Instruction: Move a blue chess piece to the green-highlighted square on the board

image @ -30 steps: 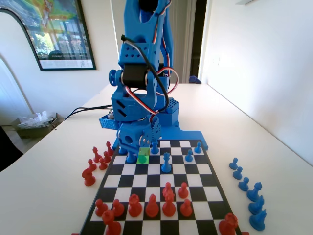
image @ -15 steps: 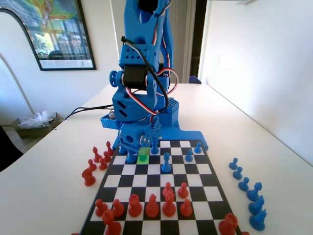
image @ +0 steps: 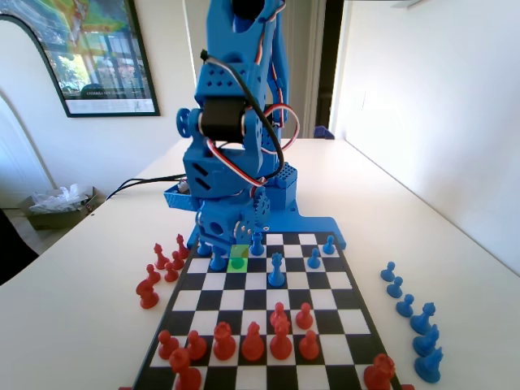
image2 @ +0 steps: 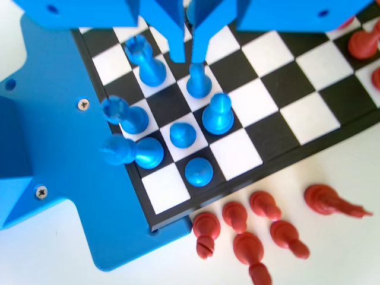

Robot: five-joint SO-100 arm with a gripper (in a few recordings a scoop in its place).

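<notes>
Fixed view, fingers: the blue two-finger gripper's fingers (image: 241, 233) hang low over the far rows of the flat black-and-white checkered board (image: 325, 325), at 12 o'clock from the bright lime-green highlighted square (image: 238, 257).
Fixed view, target: a rounded shape tinted green stands in that square, probably the pawn. I cannot confirm it from here.
Fixed view, surroundings: taller blue pieces stand on the neighbouring squares at 2 and 9 o'clock of the green square. The white desk (image: 422, 211) carries spare pieces on both sides.
Wrist view, fingers: the two tips point down with a thin slit between them. Gripping or slack: cannot tell, as the right-hand tip hides the pawn's head.
Wrist view, pawn: the small blue plastic pawn with flared base (image2: 199, 83) stands upright on the board at 5 o'clock from the tip midpoint, directly under the right-hand tip, touching or nearly so.
Wrist view, neighbours: a crowned blue piece (image2: 148, 62) at 8 o'clock and a second blue pawn (image2: 218, 114) at 5 o'clock.
Judgement, step: placing or releasing at the green square.
Judgement, method: open only slightly and lift straight up, with no sideways drift, since the neighbours are close enough to tip.
</notes>
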